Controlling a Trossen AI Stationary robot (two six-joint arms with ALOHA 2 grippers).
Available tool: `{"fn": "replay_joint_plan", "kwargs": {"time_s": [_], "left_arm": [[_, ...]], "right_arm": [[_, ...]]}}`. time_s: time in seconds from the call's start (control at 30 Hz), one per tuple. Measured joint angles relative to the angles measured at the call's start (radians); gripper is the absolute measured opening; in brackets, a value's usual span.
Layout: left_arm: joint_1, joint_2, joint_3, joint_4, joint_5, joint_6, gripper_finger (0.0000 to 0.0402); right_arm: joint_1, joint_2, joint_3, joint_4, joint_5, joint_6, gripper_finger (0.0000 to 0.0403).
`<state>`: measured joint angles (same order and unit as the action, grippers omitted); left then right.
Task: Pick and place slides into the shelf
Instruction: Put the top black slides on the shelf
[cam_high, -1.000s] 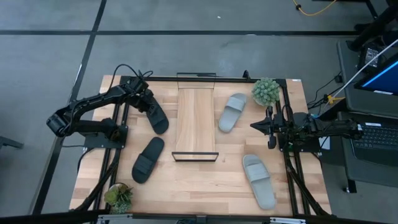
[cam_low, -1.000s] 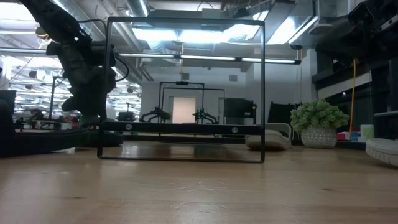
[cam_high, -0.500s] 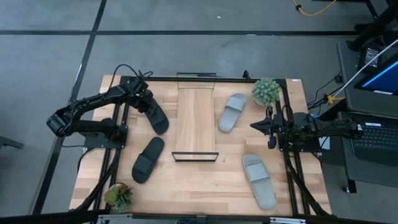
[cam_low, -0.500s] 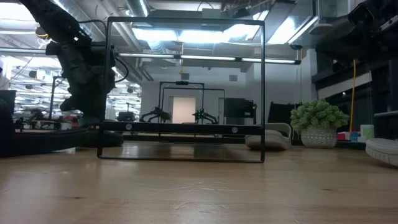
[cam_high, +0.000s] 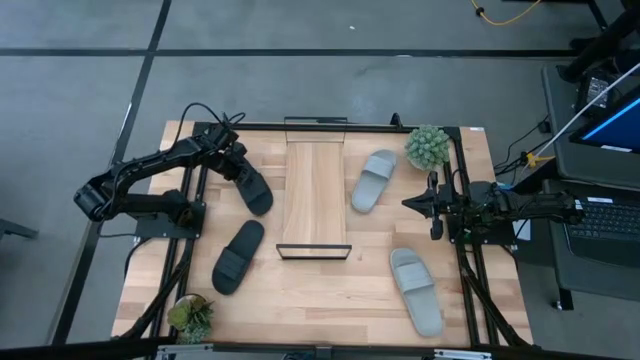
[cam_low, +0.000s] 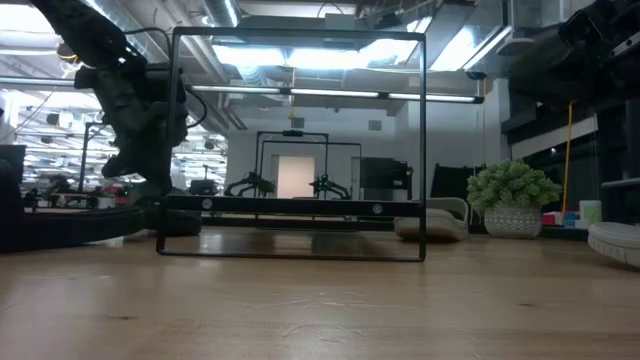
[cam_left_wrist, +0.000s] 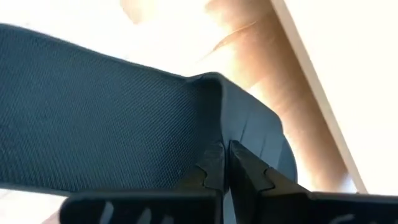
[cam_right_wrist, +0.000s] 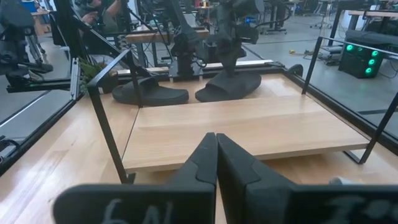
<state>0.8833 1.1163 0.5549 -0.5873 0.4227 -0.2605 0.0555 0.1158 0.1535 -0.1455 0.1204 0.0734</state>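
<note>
Left arm, at work
- Left end effector: fingers clamped on the strap edge of the held black slide. In the wrist view the fingertips are nearly together, with the woven strap pinched between them.
- Change: against half a second ago, the low view shows the left wrist a touch higher and shifted slightly toward the shelf. The overhead view shows almost no movement. Judgement: the grasp is made and the lift is only starting; the slide looks barely off the counter, if at all.
- Shelf: just beside the end effector, toward the middle of the counter. Its board is bare, so no slide is placed yet.
- Second black slide: near the end effector, on the operator side of it, lying flat and apart from the held one.

Farther out
- Near grey slide: beyond the shelf from the left end effector, lying flat.
- Far grey slide: well apart, at the opposite corner region of the counter.
- Right end effector: waiting past the shelf, between the two grey slides, fingers together and holding nothing.
- Two small potted plants: one just beside the right end effector, one at the counter's front edge.

Writing
- No brand or label on the slides can be read. There are pale marks on the right end effector's body in its wrist view, but they are not legible.
</note>
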Motion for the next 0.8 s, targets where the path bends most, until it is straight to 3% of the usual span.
{"fn": "replay_joint_plan", "kwargs": {"time_s": [0.23,0.53,0.8], "left_arm": [[0.0,-0.073,0.015,0.0,-0.024,-0.025,0.0002],[0.0,-0.179,0.139,-0.003,-0.069,-0.025,0.0001],[-0.002,-0.195,0.175,0.051,-0.092,-0.055,0.0]], "right_arm": [[0.0,0.0,0.0,-0.011,0.0,-0.002,0.0007],[0.0,0.0,0.0,-0.015,0.0,-0.002,0.0007],[0.0,0.0,0.0,-0.015,0.0,-0.006,0.0007]]}}
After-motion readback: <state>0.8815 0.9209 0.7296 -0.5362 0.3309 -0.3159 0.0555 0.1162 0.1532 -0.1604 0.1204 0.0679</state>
